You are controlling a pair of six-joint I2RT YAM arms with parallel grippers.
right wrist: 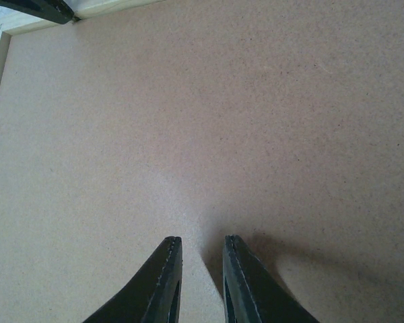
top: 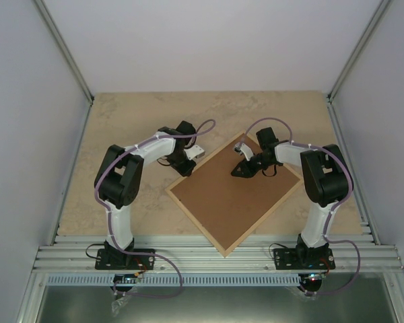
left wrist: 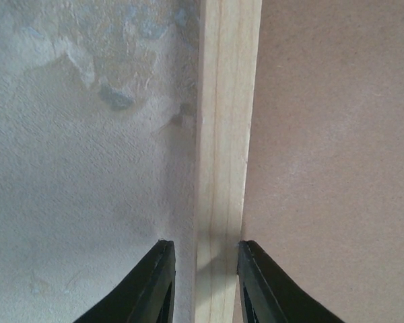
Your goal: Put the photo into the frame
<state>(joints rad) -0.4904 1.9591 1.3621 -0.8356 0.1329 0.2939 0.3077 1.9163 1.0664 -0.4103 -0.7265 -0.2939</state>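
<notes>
Found frame (left wrist: 225,134) lying flat on counter (top: 121,114), turned diamond-wise, one corner near the arm bases. Brown backing panel (top: 229,202) sat inside its slats. Farther in, right tool (right wrist: 200,239) pointed down at panel, jaws narrowly parted, nothing between them. Left tool (left wrist: 205,245) stood at frame's far-left slat, jaws parted astride the wood, inner finger against it, outer just clear.

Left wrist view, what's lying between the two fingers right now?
A pale wooden slat of the frame runs between the fingers, table left of it, brown backing right; seen in the left wrist view.
</notes>
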